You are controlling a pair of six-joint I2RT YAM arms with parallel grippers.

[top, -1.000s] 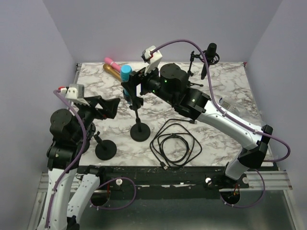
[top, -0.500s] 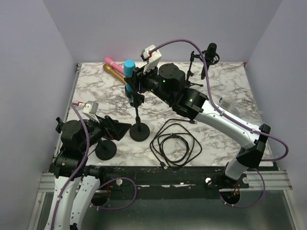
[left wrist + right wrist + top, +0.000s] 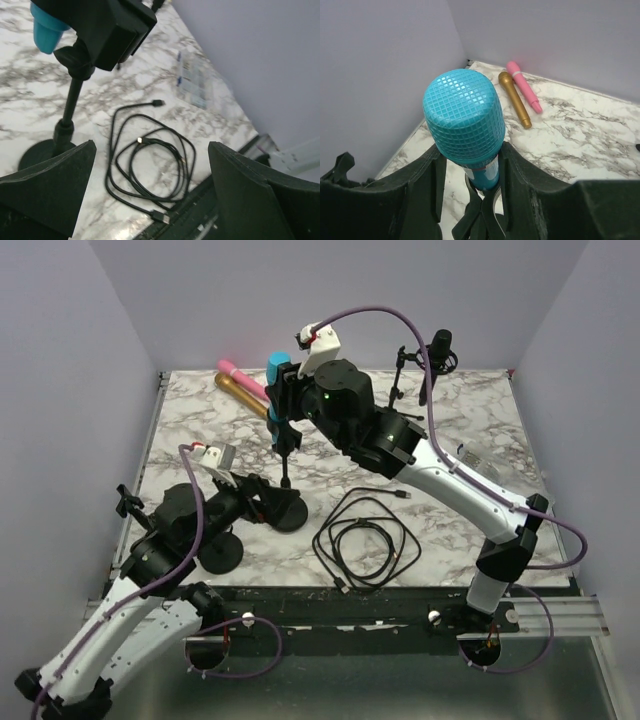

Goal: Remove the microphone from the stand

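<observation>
Your left arm has swung down and in, so the left fingers [image 3: 50, 190] now stand wide open and empty, well above the table [image 3: 450, 420] by the stand [image 3: 286, 455]. The right arm has closed its gripper on the blue microphone [image 3: 465, 120]. The right fingers [image 3: 420, 200] are clamped on its body just under the head. It sits right at the stand's clip [image 3: 75, 56], and whether it is free is hidden. Lifting it clear is what's left. No container shows.
</observation>
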